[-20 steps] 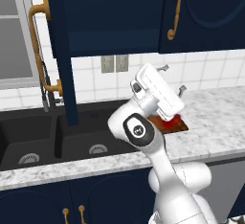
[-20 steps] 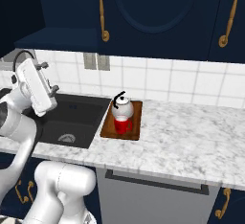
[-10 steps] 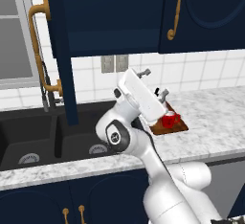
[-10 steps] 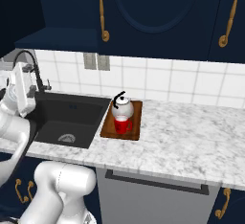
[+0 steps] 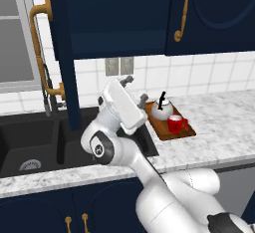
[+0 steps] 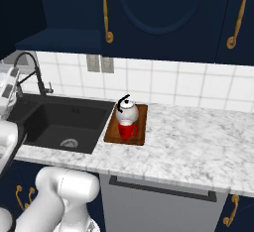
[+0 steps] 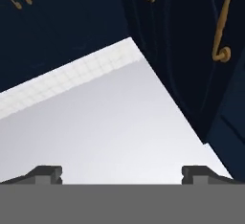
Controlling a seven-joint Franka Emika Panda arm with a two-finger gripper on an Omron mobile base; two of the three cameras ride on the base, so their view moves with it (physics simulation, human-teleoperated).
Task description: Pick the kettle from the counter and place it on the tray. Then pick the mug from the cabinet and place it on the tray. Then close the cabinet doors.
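I find no brand, label or writing anywhere that I can read. From the left base view the open cabinet door (image 5: 67,53) stands edge-on and hides part of the faucet and the wall behind it, and part of the cabinet's inside is in sight from both sides. My arm covers the near right of the sink (image 5: 30,147). In the right base view the arm is cut off at the left edge.

The gripper (image 7: 122,173) has its tips spread wide with nothing between them and touching nothing; in the hand view they point toward a plain white surface, with navy doors (image 7: 191,50) with brass handles beyond it.

The kettle (image 6: 127,111) and the mug (image 6: 127,129) both sit on the tray (image 6: 139,136), the mug just in front of the kettle. The tray lies on the counter (image 6: 198,137) beside the sink's right rim.
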